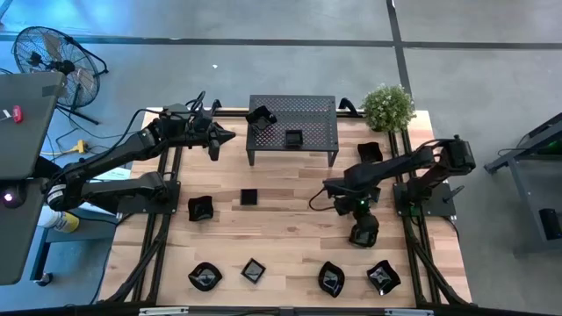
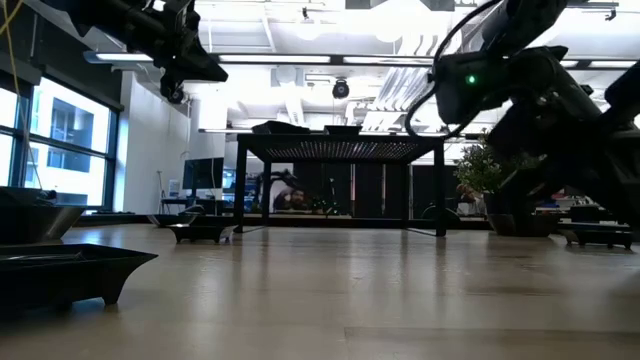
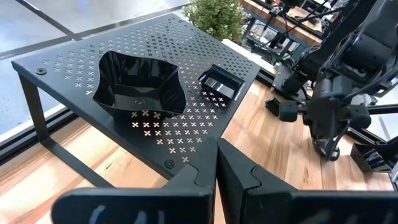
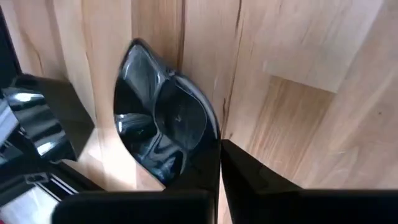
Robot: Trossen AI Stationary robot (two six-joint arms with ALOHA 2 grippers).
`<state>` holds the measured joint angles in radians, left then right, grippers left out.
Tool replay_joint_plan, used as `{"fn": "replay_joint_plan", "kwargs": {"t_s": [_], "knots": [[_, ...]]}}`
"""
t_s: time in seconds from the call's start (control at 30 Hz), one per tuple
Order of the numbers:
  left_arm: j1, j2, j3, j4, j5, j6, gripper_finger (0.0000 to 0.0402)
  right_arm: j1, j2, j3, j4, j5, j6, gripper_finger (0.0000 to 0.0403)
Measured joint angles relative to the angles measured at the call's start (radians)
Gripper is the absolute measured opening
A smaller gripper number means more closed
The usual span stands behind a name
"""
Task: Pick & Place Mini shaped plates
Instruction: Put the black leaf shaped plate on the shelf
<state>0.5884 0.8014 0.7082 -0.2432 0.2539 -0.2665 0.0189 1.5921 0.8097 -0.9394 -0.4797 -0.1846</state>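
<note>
At the table's left, the left gripper (image 1: 230, 134) is hovering beside the black perforated rack (image 1: 320, 114), its fingers (image 3: 239, 177) pressed together on nothing. Its wrist camera is showing what the overhead view only hints at: a wavy-edged square plate (image 3: 138, 84) and a small rectangular plate (image 3: 221, 82) are sitting on the rack's top.

More mini plates are lying loose on the wooden table (image 1: 290, 224): a pair in the middle (image 1: 201, 209) (image 1: 249, 197) and a row along the near edge (image 1: 205, 277) (image 1: 254, 270) (image 1: 331, 279) (image 1: 383, 277).

At right, the right gripper (image 1: 363, 230) is reaching down over a glossy plate (image 4: 163, 127). In the wrist view its fingers (image 4: 199, 171) are meeting at that plate's rim; whether they are pinching the rim or are merely closed beside it cannot be told. The overhead view is partly hiding this plate under the gripper.

The step in hand appears to be the pick. The next move likely calls for opening the fingers, then a rise clear of the slick dish, which stays on the table.
</note>
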Motion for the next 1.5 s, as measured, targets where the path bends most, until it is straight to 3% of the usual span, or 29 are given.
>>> {"fn": "replay_joint_plan", "kwargs": {"t_s": [0.23, 0.37, 0.63, 0.77, 0.9, 1.17, 1.5], "knots": [[0.0, 0.0, 0.0, 0.0, 0.0, 0.007, 0.0001, 0.0, -0.075, 0.0, -0.002, -0.031, 0.129, 0.0006], [0.0, 0.0, 0.0, 0.0, 0.0, 0.007, 0.0001, 0.014, -0.11, 0.0, 0.003, 0.007, 0.21, 0.0015], [0.0, 0.0, 0.0, -0.011, 0.0, 0.007, 0.0001, 0.043, -0.1, -0.05, 0.103, 0.017, 0.262, 0.0111], [0.0, 0.0, 0.0, -0.029, 0.0, 0.007, 0.0001, 0.043, -0.1, -0.096, 0.158, 0.025, 0.3, 0.0133], [0.0, 0.0, 0.0, -0.029, 0.0, 0.007, 0.0001, 0.043, -0.1, -0.132, 0.195, -0.016, 0.309, 0.0113], [0.0, 0.0, 0.0, -0.029, 0.0, 0.007, 0.0001, 0.042, -0.099, -0.15, 0.227, -0.064, 0.343, 0.0009], [0.0, 0.0, 0.0, -0.029, 0.0, 0.007, 0.0001, 0.008, -0.176, -0.15, 0.23, -0.124, 0.436, 0.0003]]}}
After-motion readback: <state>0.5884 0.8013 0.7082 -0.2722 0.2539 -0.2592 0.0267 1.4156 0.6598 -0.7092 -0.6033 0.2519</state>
